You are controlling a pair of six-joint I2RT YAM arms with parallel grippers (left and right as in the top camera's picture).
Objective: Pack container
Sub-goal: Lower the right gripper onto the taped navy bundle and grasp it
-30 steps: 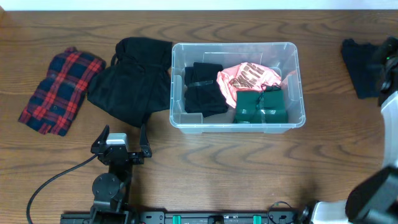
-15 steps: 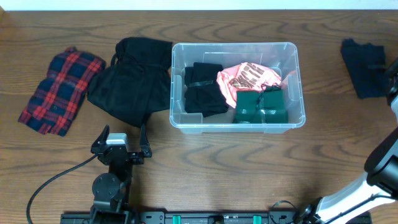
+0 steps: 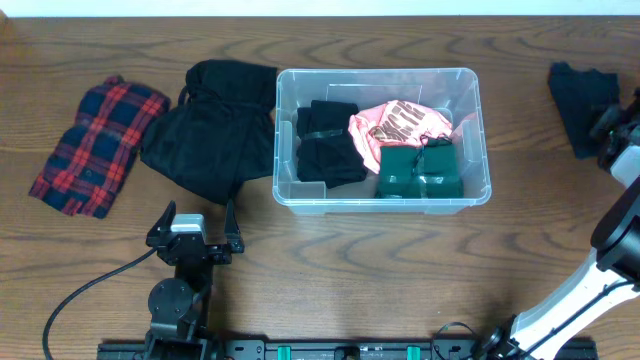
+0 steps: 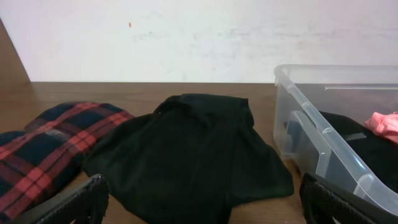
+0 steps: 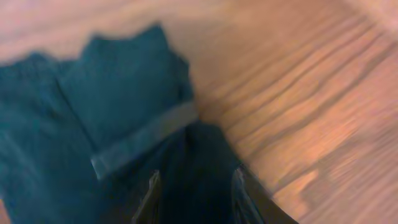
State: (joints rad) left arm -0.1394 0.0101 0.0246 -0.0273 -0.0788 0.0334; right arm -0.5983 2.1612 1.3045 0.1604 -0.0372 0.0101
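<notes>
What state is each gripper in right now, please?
Left gripper: wide open, holding nothing.
Right gripper: partly open over the dark blue garment, apparently gripping nothing; the view is blurred.

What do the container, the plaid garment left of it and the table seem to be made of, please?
The container looks like clear, glossy plastic: the clothes inside show through its walls. The plaid garment seems soft woven cloth, perhaps flannel, matte and creased. The table shows brown wood grain; solid or veneer, I cannot tell.
</notes>
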